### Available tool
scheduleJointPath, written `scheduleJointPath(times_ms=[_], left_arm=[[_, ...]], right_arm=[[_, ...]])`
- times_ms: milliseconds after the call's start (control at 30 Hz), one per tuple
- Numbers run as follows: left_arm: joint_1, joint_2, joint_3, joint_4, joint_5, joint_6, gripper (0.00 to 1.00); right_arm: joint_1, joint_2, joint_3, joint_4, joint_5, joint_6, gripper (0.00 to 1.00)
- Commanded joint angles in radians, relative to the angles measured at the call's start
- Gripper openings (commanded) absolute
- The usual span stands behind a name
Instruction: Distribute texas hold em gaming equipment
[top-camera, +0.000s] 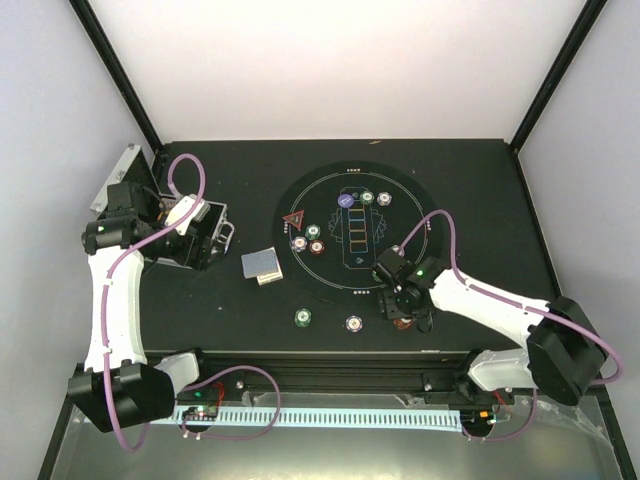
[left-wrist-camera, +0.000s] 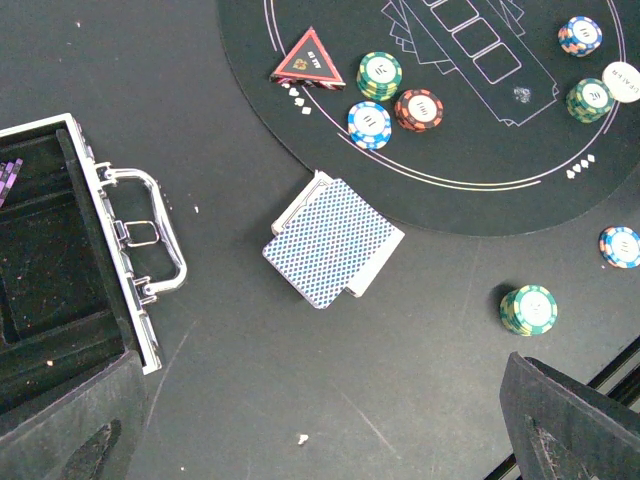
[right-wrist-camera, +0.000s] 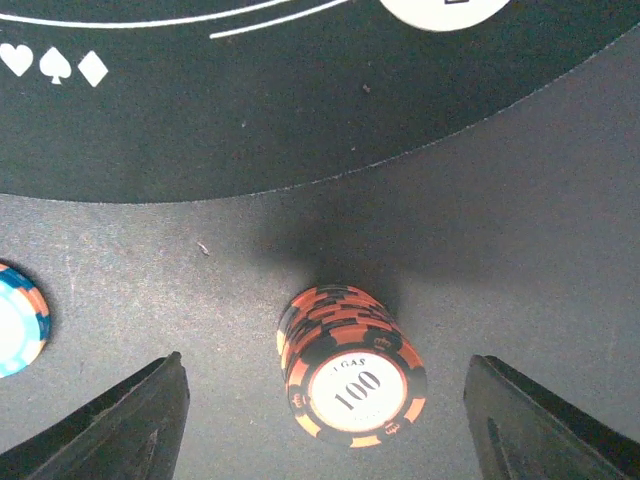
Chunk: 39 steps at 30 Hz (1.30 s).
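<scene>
My right gripper (top-camera: 400, 306) is open, low over the table just off the mat's near edge. In the right wrist view (right-wrist-camera: 325, 420) its fingers stand on either side of a red-brown "100" chip stack (right-wrist-camera: 350, 378) without touching it. My left gripper (top-camera: 203, 232) is open and empty above the silver case (top-camera: 190, 240); its fingertips (left-wrist-camera: 565, 420) frame bare table. The grey-blue card deck (top-camera: 263, 264) (left-wrist-camera: 332, 240) lies left of the mat. The red triangle marker (top-camera: 293, 220) (left-wrist-camera: 308, 60), green (left-wrist-camera: 380, 75), blue-white (left-wrist-camera: 370, 123) and red-brown (left-wrist-camera: 418, 109) chips sit on the mat's left part.
The round black mat (top-camera: 400, 205) also carries a purple button (top-camera: 346, 200), a green chip (top-camera: 367, 197) and a white button (top-camera: 384, 198). A green stack (top-camera: 303, 318) and a pale blue chip (top-camera: 354, 324) (right-wrist-camera: 15, 330) lie near the front edge. The open case (left-wrist-camera: 60, 300) holds purple chips.
</scene>
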Motion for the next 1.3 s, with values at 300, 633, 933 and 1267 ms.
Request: scheduleJointPath(times_ms=[300,633,933,1267], left_arm=[[0.006,-0.001,0.032,0.010,0.015,0.011,0.99],[0.007,-0.003,0.028,0.009,0.012,0.008,0.99],[0.007,-0.005,0.028,0.013,0.010,0.005,0.99],[0.006,-0.004,0.025,0.016,-0.003,0.008,0.99]], right_arm=[[0.003,0.044,-0.052,0.077,0.003,0.043,0.69],[0.004,0.057,-0.071,0.099,0.000,0.048,0.57],[0.004,0.060,-0.072,0.098,0.002,0.046,0.48],[0.005,0.084,-0.067,0.089,0.021,0.054,0.48]])
